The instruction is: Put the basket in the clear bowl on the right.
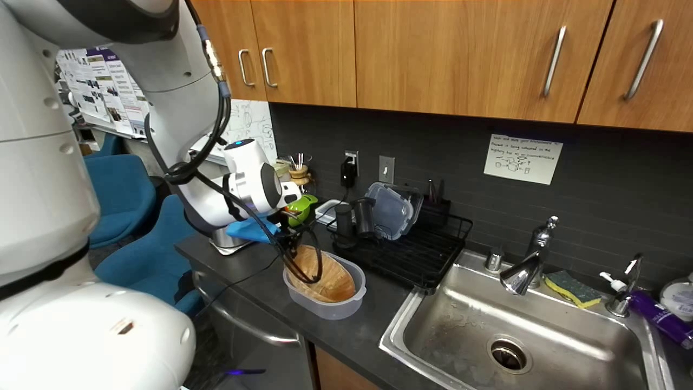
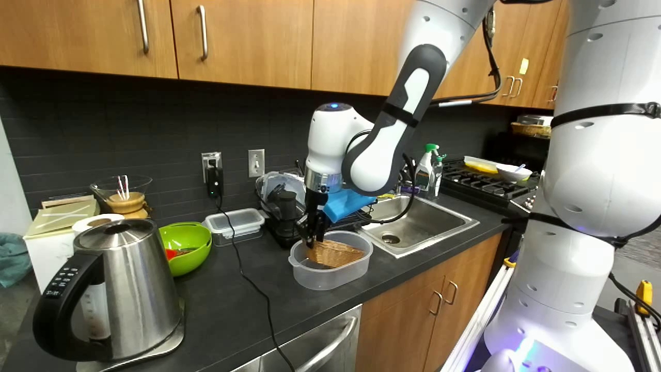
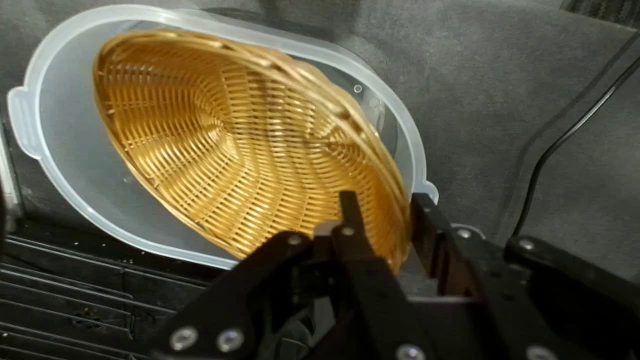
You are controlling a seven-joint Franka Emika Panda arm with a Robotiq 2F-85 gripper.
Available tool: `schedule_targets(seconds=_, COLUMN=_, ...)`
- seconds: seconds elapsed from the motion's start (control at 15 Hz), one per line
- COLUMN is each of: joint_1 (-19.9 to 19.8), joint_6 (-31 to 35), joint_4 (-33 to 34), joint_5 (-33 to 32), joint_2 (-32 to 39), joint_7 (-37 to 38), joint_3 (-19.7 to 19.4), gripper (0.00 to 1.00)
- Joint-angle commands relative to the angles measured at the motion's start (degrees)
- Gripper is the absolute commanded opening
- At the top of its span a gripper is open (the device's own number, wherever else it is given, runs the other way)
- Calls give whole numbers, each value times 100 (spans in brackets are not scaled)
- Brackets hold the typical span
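The basket (image 3: 240,150) was golden tan, patterned all over with fine woven wicker strands. The clear bowl (image 2: 325,278) was see-through, faintly bluish, with a milky pale rim. The jaws were black, as was the dish rack (image 1: 403,257). The tabletop (image 2: 222,310) was charcoal grey, the tiled wall (image 2: 124,134) nearly black with faint grid lines. The green bowl (image 2: 192,264) was bright lime, the kettle (image 2: 142,289) brushed silver and black, the robot arm (image 2: 374,165) white with dark grey panels. The cabinets (image 1: 460,54) showed orange-brown wood grain, the chairs (image 1: 119,189) a teal blue, the sponge (image 1: 574,287) yellow and grey-green.
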Motion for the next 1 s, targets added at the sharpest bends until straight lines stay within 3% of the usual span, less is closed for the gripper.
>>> schedule_targets(seconds=0.0, joint_1=-52, joint_6=-20, joint_4=-78, joint_5=-44, joint_2=-59, joint_7=63, joint_3=-97, gripper=64)
schedule_targets(seconds=0.13, joint_1=-107, joint_6=-16, joint_4=-151, joint_5=-35, joint_2=-80, joint_7=-21, joint_3=-161, gripper=78)
schedule_targets(seconds=0.2, joint_1=-35, joint_6=-4, joint_4=-50, joint_5=-1, joint_2=0, joint_7=3, joint_3=-108, gripper=59)
schedule_targets(seconds=0.4, joint_1=-77, joint_6=-4, joint_4=-90, joint_5=-3, joint_2=0, joint_7=-3, joint_3=-157, gripper=78)
schedule_targets(seconds=0.93, joint_1=-78, joint_6=-4, joint_4=-96, joint_5=-3, joint_2=0, joint_7=-3, joint_3=-160, gripper=78)
